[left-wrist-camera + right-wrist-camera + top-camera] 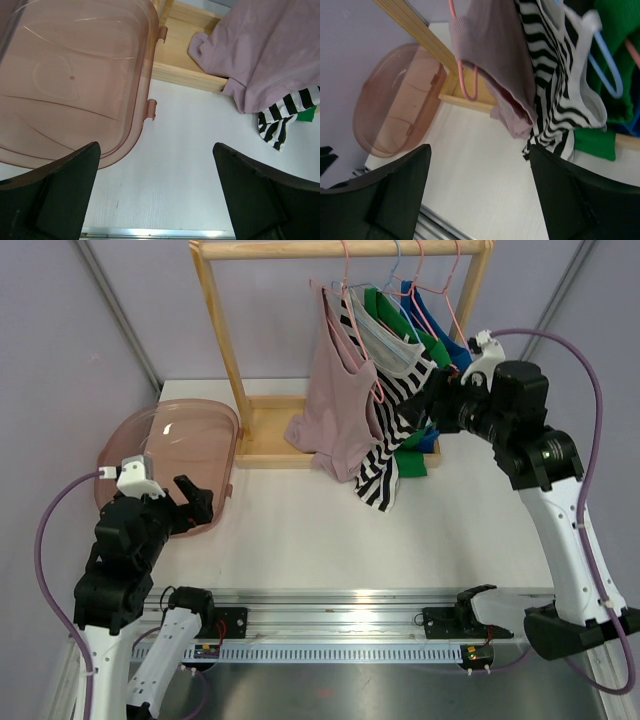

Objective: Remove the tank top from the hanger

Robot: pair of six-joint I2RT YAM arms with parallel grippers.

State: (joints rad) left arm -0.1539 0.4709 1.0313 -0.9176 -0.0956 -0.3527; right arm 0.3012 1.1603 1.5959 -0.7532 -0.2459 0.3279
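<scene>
Dusty-pink fabric tank top (340, 405): on pink wire hanger (466, 82), light wooden rack (225, 330). Right tool (479, 150): spread, empty, near it. Left tool (155, 147): spread, empty. Step: approach. Next: pinch strap, lift off hanger.

Lilac walls (40, 340) back a white table (300, 530); grey surface (350, 695) below, possibly floor.
</scene>
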